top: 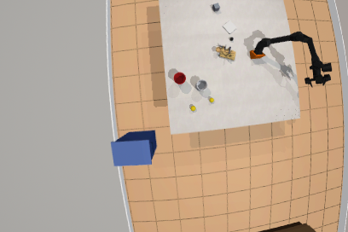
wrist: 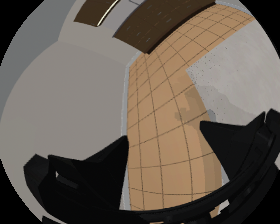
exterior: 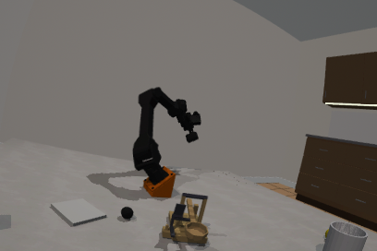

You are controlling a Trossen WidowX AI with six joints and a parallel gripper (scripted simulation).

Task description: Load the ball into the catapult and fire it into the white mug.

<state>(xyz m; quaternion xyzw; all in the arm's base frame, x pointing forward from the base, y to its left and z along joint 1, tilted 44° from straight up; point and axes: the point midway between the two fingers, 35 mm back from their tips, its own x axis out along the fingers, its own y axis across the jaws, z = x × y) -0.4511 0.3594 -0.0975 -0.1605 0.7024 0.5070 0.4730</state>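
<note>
The small wooden catapult (top: 224, 53) (exterior: 189, 235) stands on the table, in front of the arm's base in the exterior view. Its round cup is empty. A black ball (top: 231, 38) (exterior: 127, 213) lies on the table beside it, apart from it. The white mug (top: 201, 84) (exterior: 347, 241), greyish in this light, stands upright and looks empty from above. My gripper (top: 317, 83) (wrist: 165, 132) is open and empty, raised on the far side of the arm's base from the catapult. The wrist view shows floor and wall between its fingers.
A red mug (top: 179, 78) stands beside the white mug. Two small yellow things (top: 211, 100) (top: 193, 108) lie near the mugs. A flat white tile (top: 229, 26) (exterior: 79, 211) lies near the ball, and a grey block (top: 216, 7) (exterior: 5, 221) is farther off. A blue box (top: 132, 153) is off the table.
</note>
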